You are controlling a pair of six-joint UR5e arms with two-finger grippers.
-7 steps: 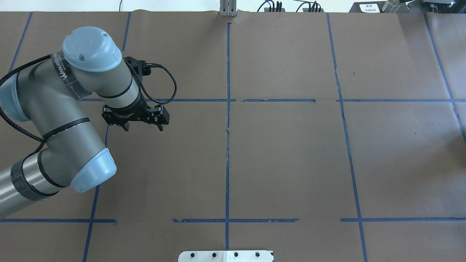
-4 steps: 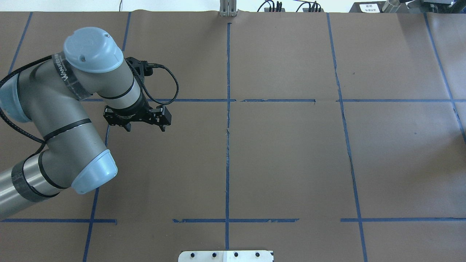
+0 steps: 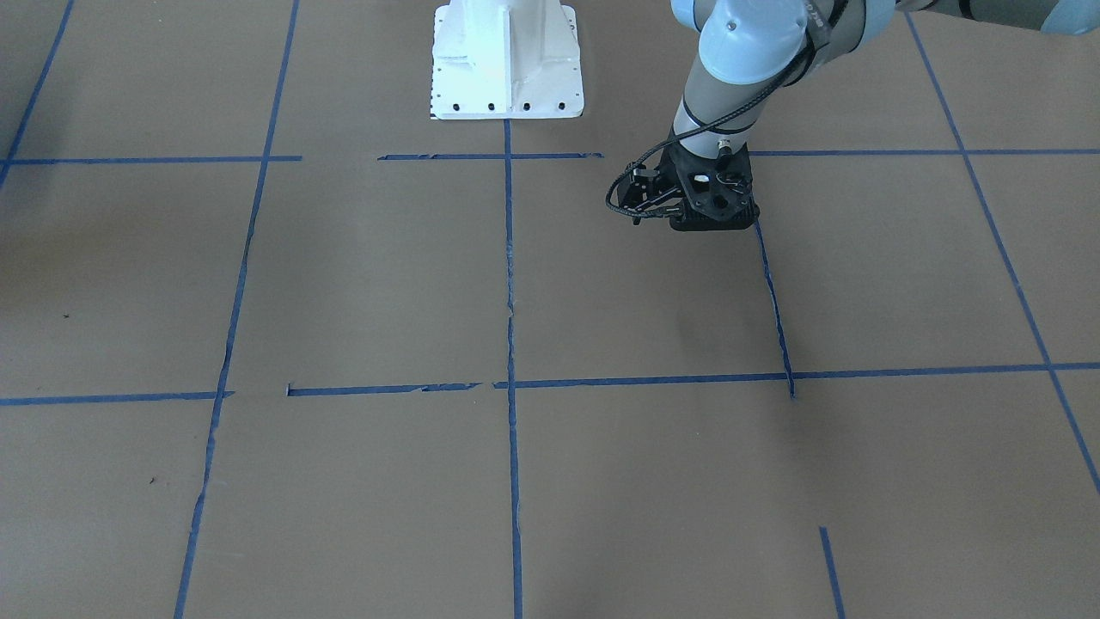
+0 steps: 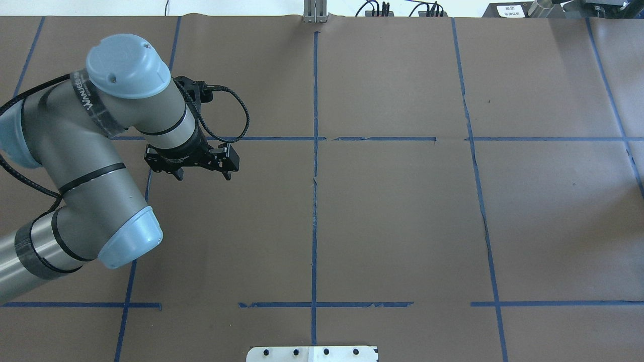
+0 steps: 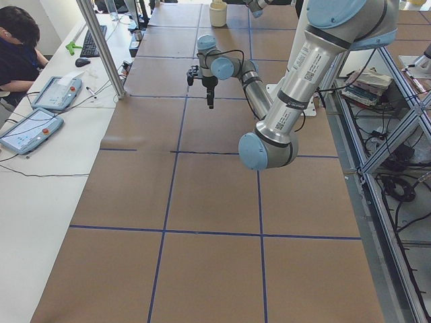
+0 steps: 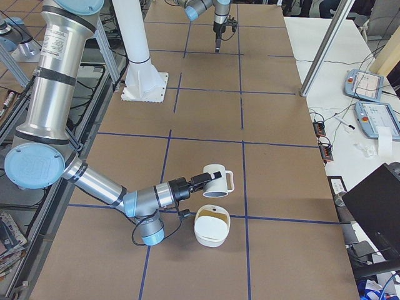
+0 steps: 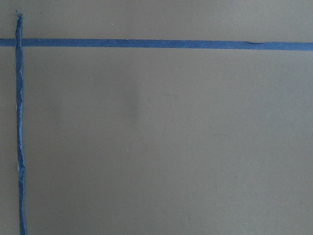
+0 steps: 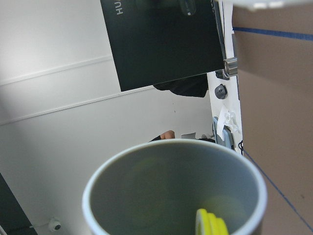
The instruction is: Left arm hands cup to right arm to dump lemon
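In the exterior right view my right gripper (image 6: 209,178) holds the white cup (image 6: 217,181) around its body, tipped on its side in the air just above a white bowl (image 6: 211,226). The right wrist view looks into the cup's grey inside (image 8: 161,191), where the yellow lemon (image 8: 211,224) lies at the lower rim. My left gripper (image 4: 202,176) points down over bare table on my left side, open and empty. It also shows in the front-facing view (image 3: 700,225).
The brown table paper carries blue tape lines (image 4: 315,166). The white robot base (image 3: 507,60) stands at the near edge. A side table with teach pendants (image 6: 365,84) and a black monitor (image 6: 375,206) lies beyond the far edge, where an operator (image 5: 17,40) sits.
My left gripper has barely moved, still empty. The right arm is outside the earlier frames.
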